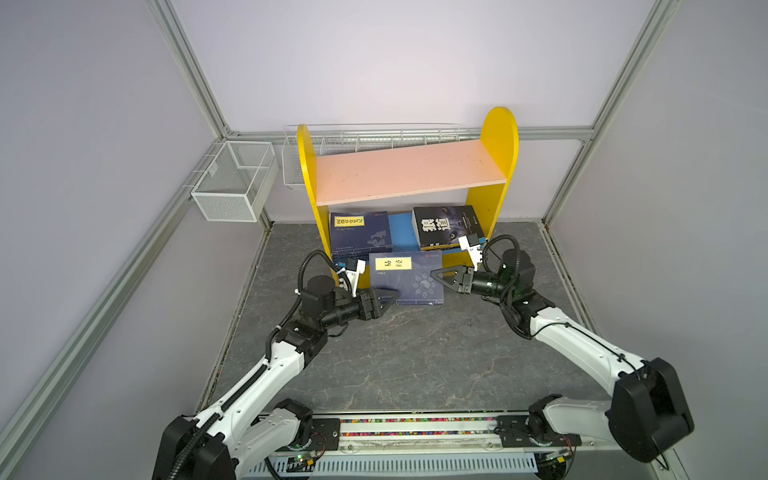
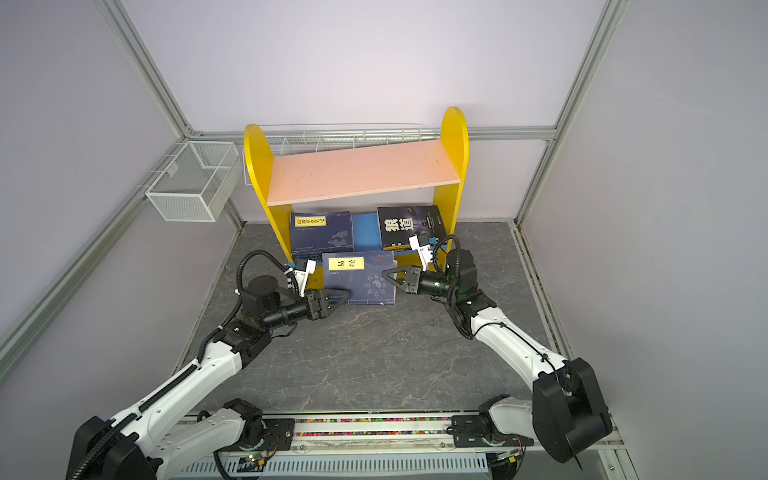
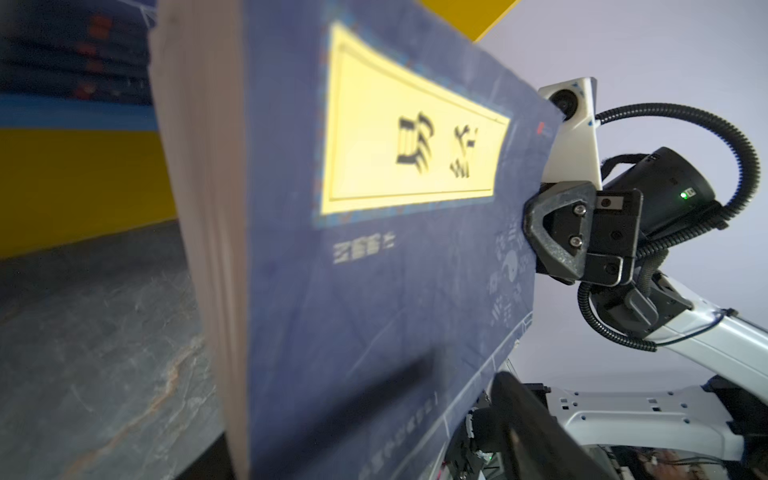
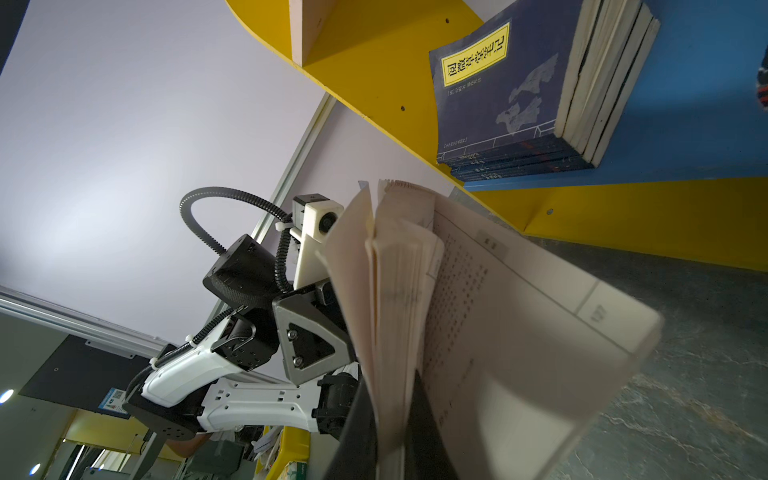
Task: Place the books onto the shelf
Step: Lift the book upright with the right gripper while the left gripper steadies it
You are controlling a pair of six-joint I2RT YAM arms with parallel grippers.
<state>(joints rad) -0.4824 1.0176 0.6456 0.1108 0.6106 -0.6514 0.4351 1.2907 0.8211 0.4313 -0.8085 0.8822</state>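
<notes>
A navy stack [image 1: 360, 232] and 1 black book [image 1: 446, 226] lie on the shelf's [image 1: 500, 137] blue lower board [image 1: 401, 232]. 1 navy book [image 1: 405, 282] remains, held up just before the shelf. The right pincer [image 1: 438, 276] is clamped on its pages. The left pincer [image 1: 390, 297] is at its corner, and it does not grip yet.

Both arms, left arm [image 1: 286, 359] and right arm [image 1: 582, 336], wear white shells with black joints. Ribbed black cable hose [image 3: 673, 110] loops behind the right gripper [image 3: 527, 224], whose grey triangular jaws carry two screws; on it sits a white camera housing [image 3: 575, 124].
</notes>
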